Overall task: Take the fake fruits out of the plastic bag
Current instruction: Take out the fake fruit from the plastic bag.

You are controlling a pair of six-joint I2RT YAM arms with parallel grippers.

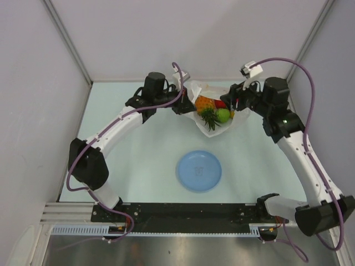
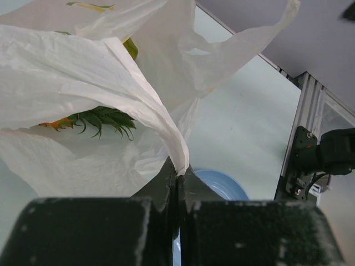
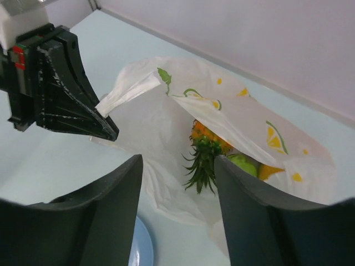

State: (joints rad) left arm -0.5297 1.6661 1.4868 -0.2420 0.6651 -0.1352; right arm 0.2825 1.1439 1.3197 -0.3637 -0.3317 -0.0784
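Observation:
The plastic bag [image 1: 209,94] lies at the far middle of the table with its mouth open toward the near side. Inside it show the orange pineapple [image 1: 204,103] with its green crown [image 1: 209,118], the green apple [image 1: 223,115] and a red piece [image 1: 220,103]. My left gripper [image 1: 182,108] is shut on the bag's edge [image 2: 166,127] and holds it up. My right gripper [image 1: 233,106] is open and empty, just in front of the bag's mouth. In the right wrist view its jaws [image 3: 177,160] frame the pineapple [image 3: 204,136], with the apple [image 3: 244,164] and a yellow-orange mango [image 3: 267,171] to the right of them.
A round blue plate [image 1: 199,170] sits on the table in front of the bag, between the arms; it also shows in the left wrist view [image 2: 222,186] and the right wrist view [image 3: 136,247]. Grey walls close the table at the back and sides.

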